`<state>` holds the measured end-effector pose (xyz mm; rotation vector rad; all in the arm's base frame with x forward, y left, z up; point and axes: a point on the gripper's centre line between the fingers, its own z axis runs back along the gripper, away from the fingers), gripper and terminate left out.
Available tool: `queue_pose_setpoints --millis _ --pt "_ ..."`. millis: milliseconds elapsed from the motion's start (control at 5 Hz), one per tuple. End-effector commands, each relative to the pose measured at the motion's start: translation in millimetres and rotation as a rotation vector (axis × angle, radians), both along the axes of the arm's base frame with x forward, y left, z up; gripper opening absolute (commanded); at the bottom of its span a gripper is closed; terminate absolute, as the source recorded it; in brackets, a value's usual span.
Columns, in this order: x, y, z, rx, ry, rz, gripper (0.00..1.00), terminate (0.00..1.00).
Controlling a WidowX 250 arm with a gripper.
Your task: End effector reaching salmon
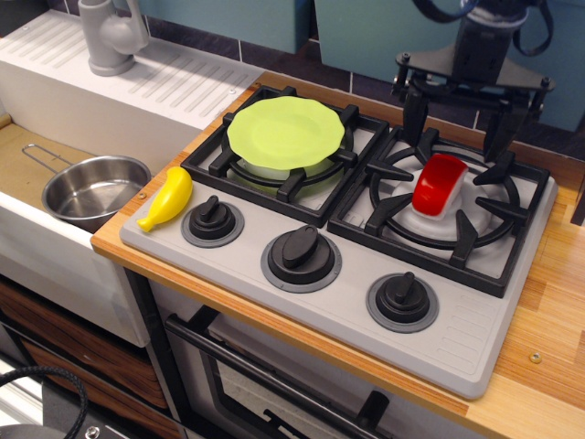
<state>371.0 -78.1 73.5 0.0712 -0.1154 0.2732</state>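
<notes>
The salmon (438, 184) is a glossy red curved slab on a white base, lying on the black grate of the right burner (448, 206). The end effector (457, 123) is a black crossbar with two downward prongs on a dark wrist, hanging above and behind the salmon at the back of the right burner. Its prongs stand wide apart and hold nothing. Clear space lies between the prong tips and the salmon.
A green plate (286, 131) sits on the left burner. A yellow toy banana (167, 198) lies at the stove's left front corner. Three black knobs (301, 250) line the front. A steel pot (94, 188) sits in the sink at left, below a grey faucet (111, 35).
</notes>
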Motion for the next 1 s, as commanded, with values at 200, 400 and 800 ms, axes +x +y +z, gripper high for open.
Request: queue_pose_setpoints --millis 200,400,800 --pt "15 2 17 0.002 -0.051 -0.022 1.00 0.00" --pt "13 2 18 0.000 -0.031 -0.028 1.00 0.00" --pt "1 1 -7 0.003 -0.070 -0.023 1.00 0.00"
